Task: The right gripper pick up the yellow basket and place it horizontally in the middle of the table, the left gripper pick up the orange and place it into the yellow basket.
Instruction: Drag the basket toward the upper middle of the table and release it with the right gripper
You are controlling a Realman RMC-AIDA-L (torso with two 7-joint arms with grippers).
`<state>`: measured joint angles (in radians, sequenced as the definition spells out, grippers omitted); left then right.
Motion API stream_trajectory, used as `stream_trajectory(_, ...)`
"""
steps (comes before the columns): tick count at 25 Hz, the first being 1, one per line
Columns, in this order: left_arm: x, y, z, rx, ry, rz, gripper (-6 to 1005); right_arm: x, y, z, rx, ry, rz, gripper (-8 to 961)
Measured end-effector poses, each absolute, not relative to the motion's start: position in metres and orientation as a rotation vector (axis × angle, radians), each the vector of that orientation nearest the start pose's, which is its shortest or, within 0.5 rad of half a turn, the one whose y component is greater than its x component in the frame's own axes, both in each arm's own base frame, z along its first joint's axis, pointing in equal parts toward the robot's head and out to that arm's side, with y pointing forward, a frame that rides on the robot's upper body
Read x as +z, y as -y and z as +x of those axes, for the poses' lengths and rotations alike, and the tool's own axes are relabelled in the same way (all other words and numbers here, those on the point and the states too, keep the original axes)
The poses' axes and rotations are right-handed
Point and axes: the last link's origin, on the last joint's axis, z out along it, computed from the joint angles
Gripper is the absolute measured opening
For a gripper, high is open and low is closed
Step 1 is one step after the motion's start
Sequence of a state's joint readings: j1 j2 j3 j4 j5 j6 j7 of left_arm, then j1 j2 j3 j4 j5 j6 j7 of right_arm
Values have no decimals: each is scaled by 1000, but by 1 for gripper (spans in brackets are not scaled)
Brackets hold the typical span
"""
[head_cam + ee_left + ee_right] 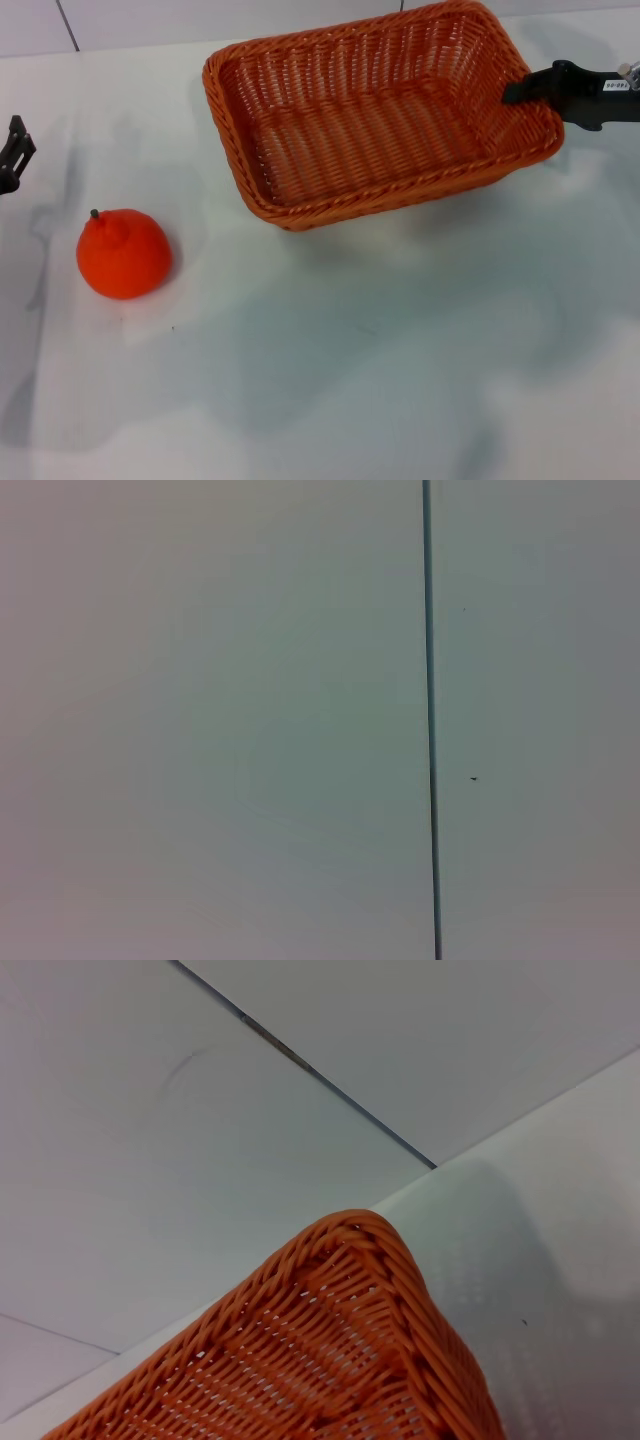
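Observation:
The basket (380, 110), orange-brown woven wicker, sits slanted at the far middle-right of the table, and it is empty. My right gripper (522, 96) reaches in from the right and straddles the basket's right rim, shut on it. The right wrist view shows one basket corner (340, 1350) close up. The orange (123, 253), with its knob and dark stem, rests on the table at the near left, well apart from the basket. My left gripper (14, 152) is at the left edge of the head view, just beyond the orange and apart from it.
The white table (360, 360) stretches in front of the basket and to the right of the orange. The left wrist view shows only a pale surface with a thin dark seam (431, 720). A wall seam (300, 1060) runs behind the basket.

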<state>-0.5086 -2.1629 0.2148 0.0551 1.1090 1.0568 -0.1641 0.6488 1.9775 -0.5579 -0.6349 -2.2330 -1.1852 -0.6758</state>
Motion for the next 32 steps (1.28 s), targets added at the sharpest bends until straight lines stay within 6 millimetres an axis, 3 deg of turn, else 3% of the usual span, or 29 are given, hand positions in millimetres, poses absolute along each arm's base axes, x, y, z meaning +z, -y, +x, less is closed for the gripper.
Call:
stream_trajectory(31,-20,-337,-346,-545,632,-1545,899,57,-408,296,859,-2539,2501,284)
stream_trajectory(32,-20,-337,-346,-545,633,-1545,899,57,-408,296,858,-2542,2500,321)
